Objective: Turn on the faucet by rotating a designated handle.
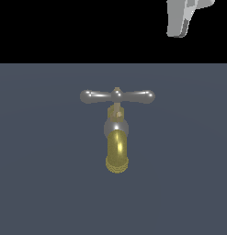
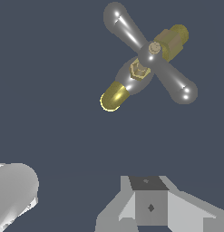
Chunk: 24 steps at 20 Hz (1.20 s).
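Observation:
The faucet stands in the middle of the exterior view, its brass-yellow spout pointing toward the camera below a silver collar. The handle, a glossy silver crossbar with bulbed ends, lies level across the top of the thin brass stem. My gripper hangs high at the exterior view's right, well apart from the handle and holding nothing. In the wrist view the handle runs diagonally over the faucet. The gripper shows there as one block, fingers together with no gap.
A flat dark blue-grey floor surrounds the faucet, with a black backdrop behind it. A rounded white part of my arm shows at the wrist view's edge.

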{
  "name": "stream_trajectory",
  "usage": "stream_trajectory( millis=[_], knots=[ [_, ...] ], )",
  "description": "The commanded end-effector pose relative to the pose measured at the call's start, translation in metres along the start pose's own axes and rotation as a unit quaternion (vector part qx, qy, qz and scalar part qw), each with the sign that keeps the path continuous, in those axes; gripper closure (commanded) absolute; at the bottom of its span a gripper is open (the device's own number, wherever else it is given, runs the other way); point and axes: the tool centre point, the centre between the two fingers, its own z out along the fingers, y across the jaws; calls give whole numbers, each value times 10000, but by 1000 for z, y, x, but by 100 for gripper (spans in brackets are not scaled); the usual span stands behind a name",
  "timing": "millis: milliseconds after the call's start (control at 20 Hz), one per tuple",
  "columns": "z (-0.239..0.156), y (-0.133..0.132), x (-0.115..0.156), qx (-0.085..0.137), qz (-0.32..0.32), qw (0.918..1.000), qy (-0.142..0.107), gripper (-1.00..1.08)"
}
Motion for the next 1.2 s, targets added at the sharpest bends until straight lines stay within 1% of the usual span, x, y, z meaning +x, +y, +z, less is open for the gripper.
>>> stream_trajectory(
  millis=[0, 250, 500, 800, 1150],
  knots=[
    [12, 7, 1, 11, -309, 9995, 1, 108],
    [36, 21, 5, 37, -899, 9959, 4, 108],
    [58, 33, 11, 63, -1468, 9891, 5, 108],
    [84, 47, 19, 92, -2111, 9774, 8, 108],
    [112, 59, 31, 126, -2787, 9603, 15, 108]
  ],
)
